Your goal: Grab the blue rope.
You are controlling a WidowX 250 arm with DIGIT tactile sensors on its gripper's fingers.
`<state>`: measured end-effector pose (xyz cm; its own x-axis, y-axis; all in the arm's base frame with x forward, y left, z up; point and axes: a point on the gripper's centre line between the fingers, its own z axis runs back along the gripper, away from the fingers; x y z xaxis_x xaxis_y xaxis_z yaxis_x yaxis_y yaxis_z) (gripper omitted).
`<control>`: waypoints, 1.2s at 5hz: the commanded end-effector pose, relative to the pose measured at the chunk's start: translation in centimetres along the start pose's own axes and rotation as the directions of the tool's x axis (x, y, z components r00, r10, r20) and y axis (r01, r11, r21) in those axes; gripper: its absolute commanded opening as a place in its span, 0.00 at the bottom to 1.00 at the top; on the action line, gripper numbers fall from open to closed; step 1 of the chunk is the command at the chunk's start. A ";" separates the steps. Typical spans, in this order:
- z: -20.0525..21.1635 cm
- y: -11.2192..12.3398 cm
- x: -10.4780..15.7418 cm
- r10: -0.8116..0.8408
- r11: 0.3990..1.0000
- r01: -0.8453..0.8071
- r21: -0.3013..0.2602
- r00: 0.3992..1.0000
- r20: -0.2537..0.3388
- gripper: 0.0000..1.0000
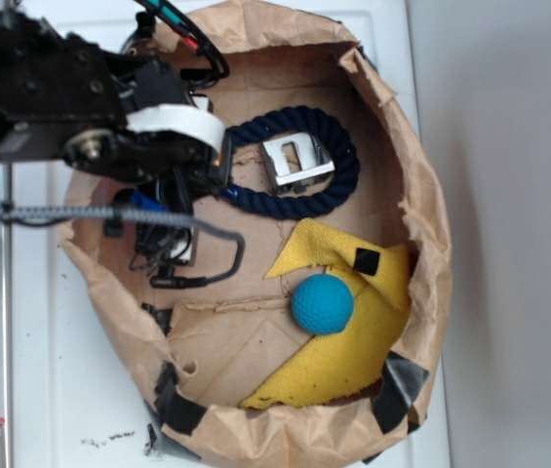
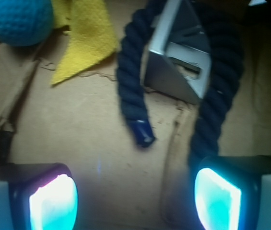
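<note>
The blue rope (image 1: 345, 171) is a dark navy twisted cord curled in a loop around a metal block (image 1: 296, 161) at the back of the paper-lined bin. In the wrist view the blue rope (image 2: 129, 81) has a shiny blue taped end lying ahead of the jaws, and its other leg runs down to my right fingertip (image 2: 217, 199). My gripper (image 2: 135, 194) is open, with only bare cardboard between the glowing pads. In the exterior view my gripper (image 1: 185, 190) is mostly hidden under the black arm, at the rope's left ends.
A teal ball (image 1: 322, 304) rests on a yellow cloth (image 1: 338, 361) to the front right; the ball (image 2: 20, 20) is at the wrist view's top left. Crumpled brown paper walls (image 1: 429, 224) ring the bin. The metal block (image 2: 181, 57) sits inside the rope loop.
</note>
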<state>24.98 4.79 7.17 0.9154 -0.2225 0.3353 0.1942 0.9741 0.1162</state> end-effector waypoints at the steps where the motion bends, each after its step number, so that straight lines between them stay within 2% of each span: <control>1: 1.4 -0.6 3.3 -0.033 0.999 0.031 0.024 0.995 0.091 1.00; 5: 1.4 -0.6 3.3 -0.033 0.999 0.031 0.024 0.995 0.091 1.00; 6: -0.1 -1.4 3.2 -0.072 0.997 0.069 0.037 0.995 0.068 1.00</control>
<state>27.07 3.10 6.43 0.8916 -0.2824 0.3541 0.2392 0.9575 0.1612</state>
